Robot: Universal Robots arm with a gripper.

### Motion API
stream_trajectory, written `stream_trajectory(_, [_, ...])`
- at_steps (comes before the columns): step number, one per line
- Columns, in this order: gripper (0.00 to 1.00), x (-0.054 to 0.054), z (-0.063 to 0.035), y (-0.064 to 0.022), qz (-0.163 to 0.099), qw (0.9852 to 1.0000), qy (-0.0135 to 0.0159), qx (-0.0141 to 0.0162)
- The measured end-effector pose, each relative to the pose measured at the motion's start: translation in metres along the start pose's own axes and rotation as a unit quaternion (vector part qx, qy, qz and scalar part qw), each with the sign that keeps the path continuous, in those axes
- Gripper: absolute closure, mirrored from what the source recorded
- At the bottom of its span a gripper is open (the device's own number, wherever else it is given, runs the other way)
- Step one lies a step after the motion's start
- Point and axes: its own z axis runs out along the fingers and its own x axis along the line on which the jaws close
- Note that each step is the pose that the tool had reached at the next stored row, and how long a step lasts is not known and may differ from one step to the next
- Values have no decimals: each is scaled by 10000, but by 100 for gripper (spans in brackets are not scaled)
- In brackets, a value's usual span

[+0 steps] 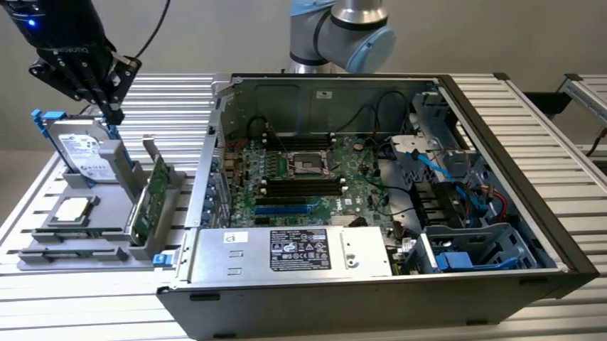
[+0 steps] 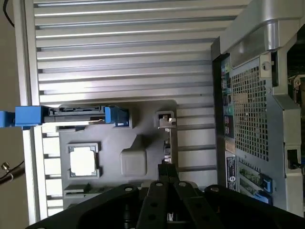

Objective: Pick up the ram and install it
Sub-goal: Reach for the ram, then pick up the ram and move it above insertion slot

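This looks like a robotics lab bench to me: the table (image 1: 531, 92) is bare slatted aluminium profile, a desktop computer case (image 1: 360, 305) lies open on it with its motherboard (image 1: 294, 177) exposed, and a grey moulded fixture (image 1: 47, 257) holds a hard drive (image 1: 81, 145) and a processor (image 1: 74, 209) in fitted pockets, with my claw (image 1: 114, 117) above it and my arm's grey-and-blue joint (image 1: 342, 32) behind the case

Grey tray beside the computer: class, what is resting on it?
On the grey tray: a hard drive, a processor chip and an upright green card. The tray surface beneath the drive and behind the card is covered.
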Motion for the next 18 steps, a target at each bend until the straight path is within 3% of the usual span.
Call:
stream_trajectory(6, [89, 161, 3, -143, 2, 10000, 2, -54])
stream_trajectory(18, [89, 484, 83, -549, 2, 10000, 8, -59])
